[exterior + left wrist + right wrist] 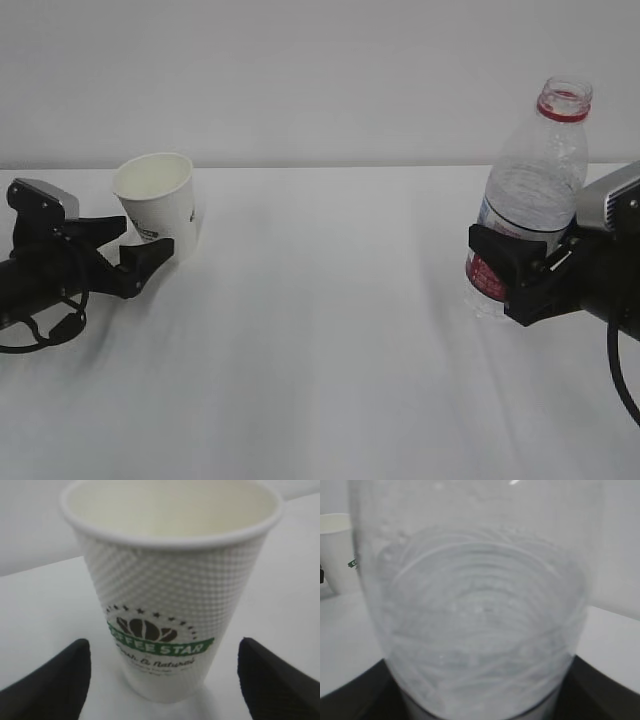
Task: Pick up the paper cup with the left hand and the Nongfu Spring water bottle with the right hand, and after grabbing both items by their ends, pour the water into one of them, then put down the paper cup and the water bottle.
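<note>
So the paper cup [158, 205] sits on the white table [330, 360], well apart from the Nongfu Spring water bottle [530, 190], which stands upright with no cap.

The left hand [135, 255] is spread wide around the cup's lower part. In the left wrist view both fingers [50, 685] stand clear of the cup wall with table showing between, so nothing is gripped yet. The cup leans a bit in the exterior view; can't tell if a finger is nudging it.

The right hand [520, 275] is wrapped around the bottle at label height, and the right wrist view shows its fingers [600, 690] snug against the plastic, so I'd call that a grip.

Handling guess: the cup is light, empty and easy to crush or tip, so take it low and squeeze gently. The bottle is thin, ribbed plastic, partly filled with water [480, 630]. It's heavier, a bit squishy and open on top, so a hard squeeze could slosh it.

Loads of bare table between cup and bottle for bringing them together to pour.
</note>
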You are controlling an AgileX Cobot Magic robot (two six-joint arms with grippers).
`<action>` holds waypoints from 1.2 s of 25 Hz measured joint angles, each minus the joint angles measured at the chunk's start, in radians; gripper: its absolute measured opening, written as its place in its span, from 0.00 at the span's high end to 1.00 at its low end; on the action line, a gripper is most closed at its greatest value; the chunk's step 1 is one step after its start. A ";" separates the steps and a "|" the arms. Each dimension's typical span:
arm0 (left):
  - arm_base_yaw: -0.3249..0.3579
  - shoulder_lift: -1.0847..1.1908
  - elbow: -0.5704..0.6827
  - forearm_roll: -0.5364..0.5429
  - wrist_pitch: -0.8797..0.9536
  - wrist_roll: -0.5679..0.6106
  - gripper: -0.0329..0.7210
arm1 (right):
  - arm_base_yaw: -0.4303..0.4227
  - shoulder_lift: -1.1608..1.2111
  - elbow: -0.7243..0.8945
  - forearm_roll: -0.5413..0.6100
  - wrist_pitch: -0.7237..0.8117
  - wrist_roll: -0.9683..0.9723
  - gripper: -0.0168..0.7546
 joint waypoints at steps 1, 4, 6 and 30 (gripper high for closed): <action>0.000 0.011 -0.006 0.000 0.000 0.000 0.04 | 0.000 0.000 0.000 0.000 0.000 0.000 0.30; -0.004 0.037 -0.032 0.000 0.000 0.000 0.04 | 0.000 0.000 0.000 0.000 0.000 0.000 0.30; -0.017 0.053 -0.048 0.000 0.000 0.000 0.04 | 0.000 0.000 0.000 0.000 0.000 0.000 0.30; -0.066 0.142 -0.203 -0.066 0.000 -0.003 0.17 | 0.000 0.000 0.000 0.000 0.000 -0.001 0.31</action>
